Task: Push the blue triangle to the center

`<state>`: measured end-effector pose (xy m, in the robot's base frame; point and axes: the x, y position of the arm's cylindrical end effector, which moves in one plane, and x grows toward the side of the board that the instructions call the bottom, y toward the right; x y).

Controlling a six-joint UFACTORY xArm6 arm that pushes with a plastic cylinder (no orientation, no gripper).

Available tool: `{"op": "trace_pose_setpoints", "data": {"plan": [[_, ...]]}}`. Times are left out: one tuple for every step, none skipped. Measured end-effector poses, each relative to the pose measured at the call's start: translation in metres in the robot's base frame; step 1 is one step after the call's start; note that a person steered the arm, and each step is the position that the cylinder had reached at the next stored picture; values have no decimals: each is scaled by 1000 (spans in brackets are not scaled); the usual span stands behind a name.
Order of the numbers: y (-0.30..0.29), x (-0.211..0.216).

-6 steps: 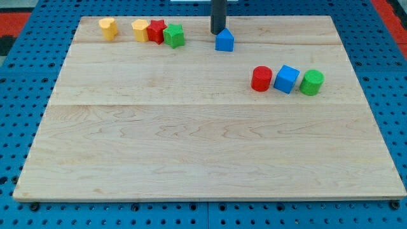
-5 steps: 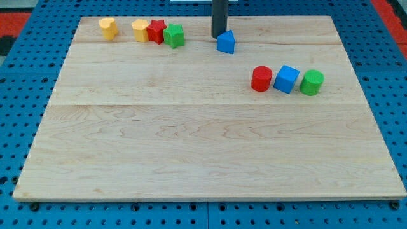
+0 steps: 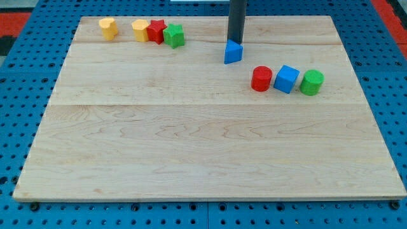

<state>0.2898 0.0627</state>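
The blue triangle lies on the wooden board in the upper middle, a little right of centre. My tip stands right behind it, touching its top edge toward the view's top. The dark rod rises from there out of the view's top.
A yellow block, a second yellow block, a red star and a green block line the top left. A red cylinder, a blue cube and a green cylinder sit in a row at the right.
My tip moved right and slightly down. The blue triangle slid down and to the right, and turned a little. The other blocks stayed put.
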Motion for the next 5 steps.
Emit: {"op": "trace_pose_setpoints", "data": {"plan": [[0, 20], [0, 36], [0, 40], [-6, 21], [-30, 34]]}}
